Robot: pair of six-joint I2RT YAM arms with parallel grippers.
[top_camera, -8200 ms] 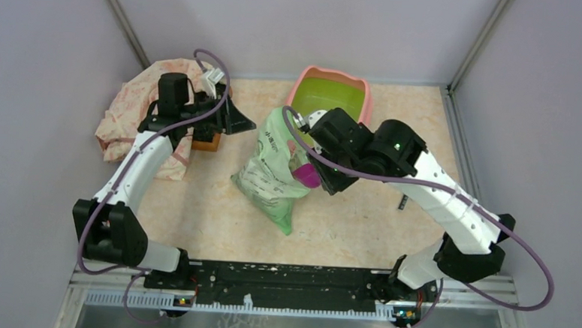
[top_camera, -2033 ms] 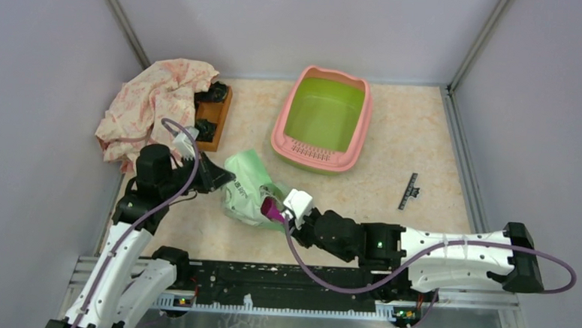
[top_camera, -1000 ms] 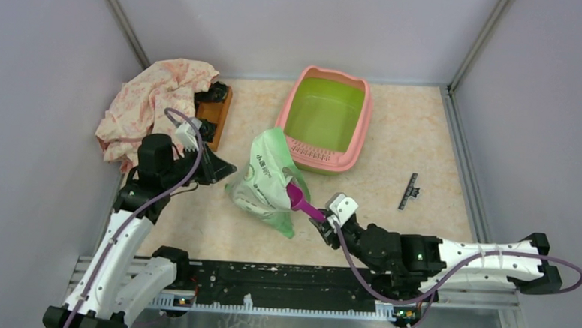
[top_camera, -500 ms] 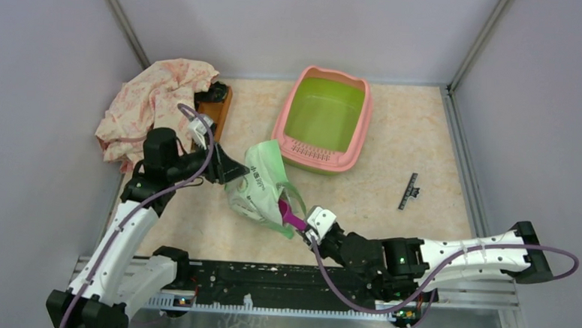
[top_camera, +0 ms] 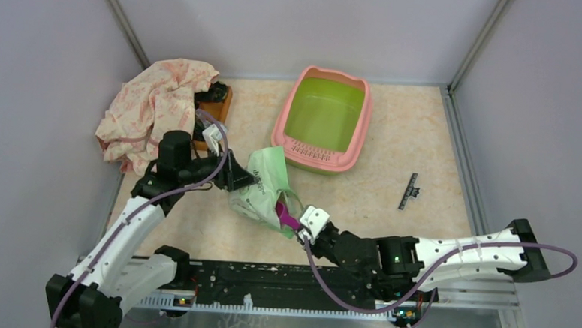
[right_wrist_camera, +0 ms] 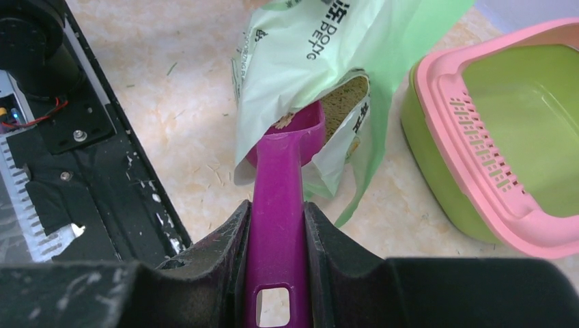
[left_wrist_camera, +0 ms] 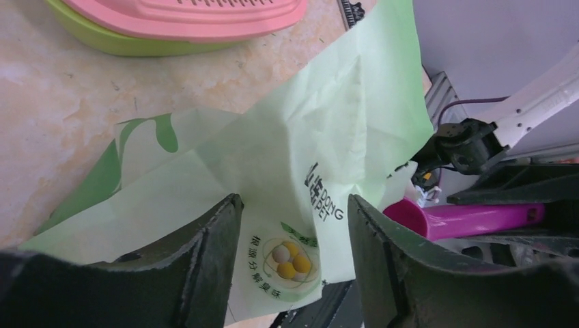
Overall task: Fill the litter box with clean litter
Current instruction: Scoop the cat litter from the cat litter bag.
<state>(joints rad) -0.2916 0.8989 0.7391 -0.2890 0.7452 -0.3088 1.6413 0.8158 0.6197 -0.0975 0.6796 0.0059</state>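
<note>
Right end effector (right_wrist_camera: 276, 208) is pressed together on the handle of a magenta scoop (right_wrist_camera: 287, 137), whose bowl is pushed into the open mouth of a light green bag (right_wrist_camera: 307, 55). Left end effector (left_wrist_camera: 292, 205) is spread, its two fingers standing either side of the bag's printed wall. Whether either finger touches the plastic cannot be told.

Seen from above, the litter box (top_camera: 281, 130) sits at 12 o'clock on the table (top_camera: 424, 141), its slotted pink ledge facing the arms. The bag lies just off the box's 7 o'clock corner, near the table's middle. Pale litter (right_wrist_camera: 341, 96) shows only as a grainy patch inside the bag's mouth, just past the scoop's bowl.

By the look of it the filling has not begun. The box's lime-green inside is bare, with no granules visible in either view of it. The step in hand seems to be loading the scoop. Lifting it out level, carrying it toward 12 o'clock and tipping it over the rim all remain, probably several times over.

A flap of the bag covers most of the bowl, so how much the scoop holds is hidden. At 10 o'clock a crumpled cloth (top_camera: 152, 104) half covers a wooden tray (top_camera: 215, 100). At 3 o'clock lies a small dark strip (top_camera: 409, 191), too small to name.
</note>
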